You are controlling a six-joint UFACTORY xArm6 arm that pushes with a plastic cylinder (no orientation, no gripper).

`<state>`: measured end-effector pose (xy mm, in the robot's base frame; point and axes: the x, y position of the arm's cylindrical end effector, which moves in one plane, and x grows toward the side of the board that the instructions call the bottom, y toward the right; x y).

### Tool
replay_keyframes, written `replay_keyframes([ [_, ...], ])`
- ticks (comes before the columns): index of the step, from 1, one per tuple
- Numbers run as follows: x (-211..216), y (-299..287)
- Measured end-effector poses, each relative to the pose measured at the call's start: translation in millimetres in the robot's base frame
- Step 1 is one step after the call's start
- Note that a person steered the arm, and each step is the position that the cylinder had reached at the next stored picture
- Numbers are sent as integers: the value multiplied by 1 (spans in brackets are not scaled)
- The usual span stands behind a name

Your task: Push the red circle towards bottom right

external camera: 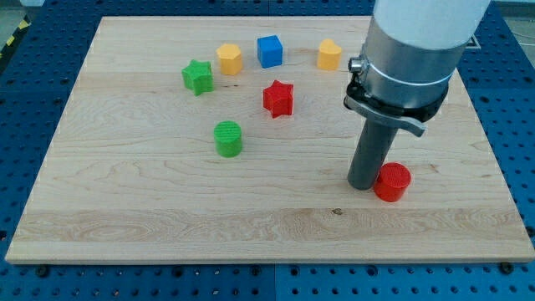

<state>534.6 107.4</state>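
My tip (364,186) stands on the wooden tabletop (167,217) toward the view's lower right, and the red circle (392,181) sits touching it at about its 3 o'clock side, a shade toward 4 o'clock. This arm carries no pincer: it ends in a plain dark rod under a wide white and grey housing, so nothing is gripped or held, and the rod merely rests against the red circle's edge on the view's left. The red circle lies in the lower right part of the tabletop, near the view's right edge yet inside it, and well apart from every other block. From my tip, the red star (277,98) is at roughly 10 o'clock, well apart. The green circle (227,138) lies at about 9 o'clock, farther still. The green star (197,76) sits at 10 o'clock, near the view's top left. Along the view's top run a yellow block (229,58), its shape hard to make out, then a blue cube (269,51) just beside it, and a second yellow block (329,55) at about 11 o'clock from my tip, close to the arm's housing.
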Motion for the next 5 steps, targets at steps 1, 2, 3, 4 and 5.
replay_keyframes([
  [1,0,14],
  [2,-6,37],
  [3,-31,37],
  [4,-28,76],
  [5,-3,76],
])
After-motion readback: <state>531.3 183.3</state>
